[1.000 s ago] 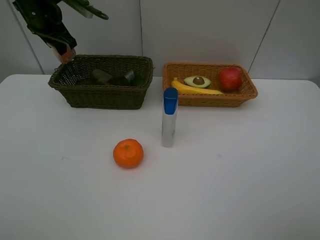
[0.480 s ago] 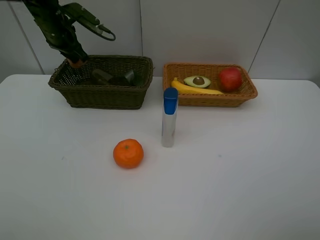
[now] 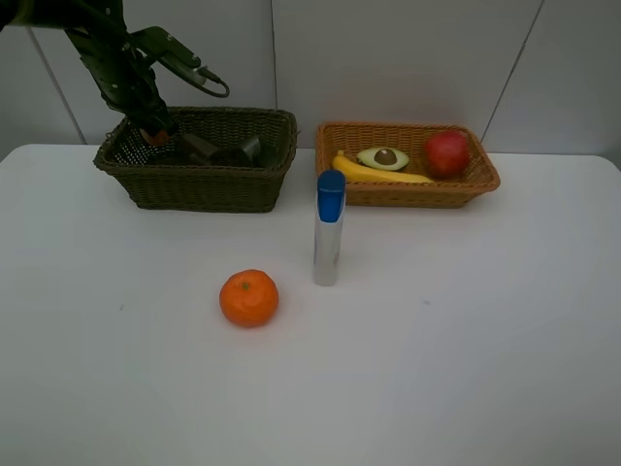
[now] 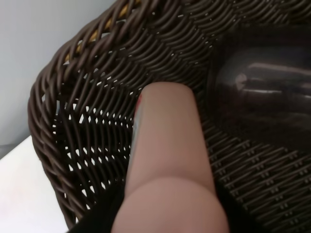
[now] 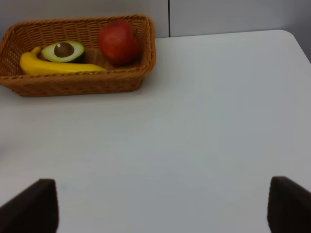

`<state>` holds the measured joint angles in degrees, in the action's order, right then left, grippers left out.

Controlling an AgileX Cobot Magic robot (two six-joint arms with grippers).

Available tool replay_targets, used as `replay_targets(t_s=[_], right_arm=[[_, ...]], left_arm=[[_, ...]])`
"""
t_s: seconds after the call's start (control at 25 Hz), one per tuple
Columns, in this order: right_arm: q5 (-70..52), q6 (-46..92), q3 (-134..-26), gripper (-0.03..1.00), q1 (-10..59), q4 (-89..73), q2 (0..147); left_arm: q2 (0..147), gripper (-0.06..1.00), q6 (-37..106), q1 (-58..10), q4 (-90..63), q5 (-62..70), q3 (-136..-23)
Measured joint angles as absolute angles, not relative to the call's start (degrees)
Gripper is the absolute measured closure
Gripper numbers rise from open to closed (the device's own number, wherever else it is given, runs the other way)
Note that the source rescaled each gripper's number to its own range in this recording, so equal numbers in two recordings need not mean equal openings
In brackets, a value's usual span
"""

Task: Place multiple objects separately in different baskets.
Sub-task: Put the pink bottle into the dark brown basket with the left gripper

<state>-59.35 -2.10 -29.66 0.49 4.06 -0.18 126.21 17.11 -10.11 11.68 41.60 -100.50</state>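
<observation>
- Table [image 3: 466,369]: only two loose items are left on it for you to sort, both toward the middle.
- Dark olive-brown basket [image 3: 204,184], back left: it holds a translucent cup [image 4: 262,92]. Beside that lies another dark item, probably the dark green pump bottle [image 3: 250,149], though it is too dim to be sure.
- Light orange-tan basket [image 3: 417,192], back right: the yellow banana [image 3: 383,175], avocado half [image 3: 382,157] and red apple [image 3: 446,152] lie inside, so your fruit side looks nearly done.
- Left gripper [image 3: 150,131]: it hangs inside the left end of the dark basket, clamped at a middling width on the pink bottle [image 4: 167,145]. The bottle points down at the woven wall beside the cup. You cannot tell whether it touches the weave, and it is not yet let go.
- Right gripper [image 5: 165,206]: its jaws stand wide with nothing between them, over bare table and well apart from the light basket.
- Silver blue-capped tube [image 3: 328,243]: it stands upright in front of the gap between the baskets. By my reading it belongs in the dark basket.
- Orange [image 3: 248,297]: it sits nearer you and to the left of the tube, apart from it. It likely goes with the fruit.
</observation>
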Motion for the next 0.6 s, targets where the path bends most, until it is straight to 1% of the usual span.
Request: replay_targets(t_s=[0.6], right_arm=[[-59.35, -2.1, -29.66, 0.12, 0.49, 4.0, -0.18]], left_arm=[[126.21, 0.5, 17.11, -10.11, 11.68, 41.47, -100.5]])
